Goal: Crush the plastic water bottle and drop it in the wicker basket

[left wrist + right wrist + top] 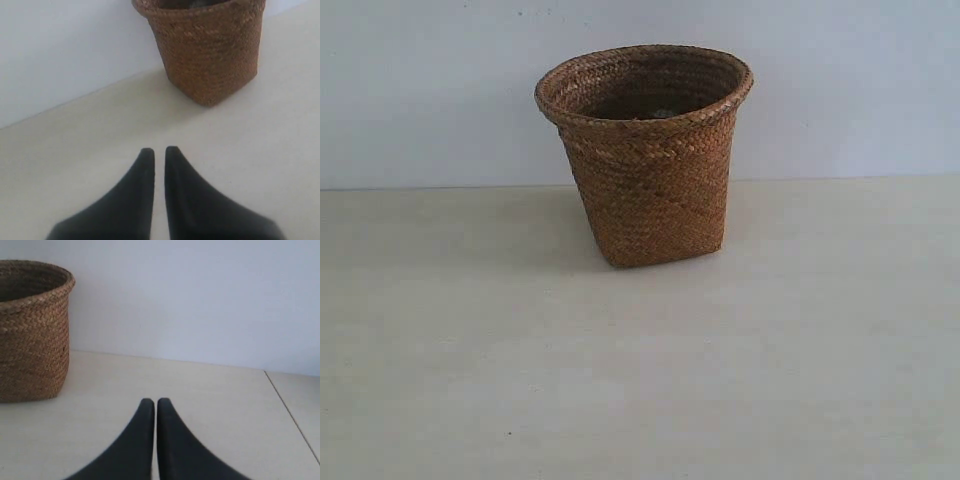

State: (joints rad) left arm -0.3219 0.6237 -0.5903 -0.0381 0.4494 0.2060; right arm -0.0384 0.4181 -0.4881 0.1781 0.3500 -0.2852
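Note:
The brown wicker basket [650,190] stands upright at the back middle of the table, flared rim up. No plastic water bottle can be made out in any view. Only a small pale glint [665,113] shows inside the basket just over its front rim, and I cannot tell what it is. Neither gripper appears in the exterior view. My left gripper [159,150] hovers well above the table, shut with nothing in it, a good way short of the basket [210,55]. My right gripper [152,401] is also shut and empty, with the basket [30,340] off to one side.
The pale table [640,380] stretches in front of and beside the basket, with a plain light wall [420,90] right behind it. A thin seam [292,415] runs across the tabletop in the right wrist view.

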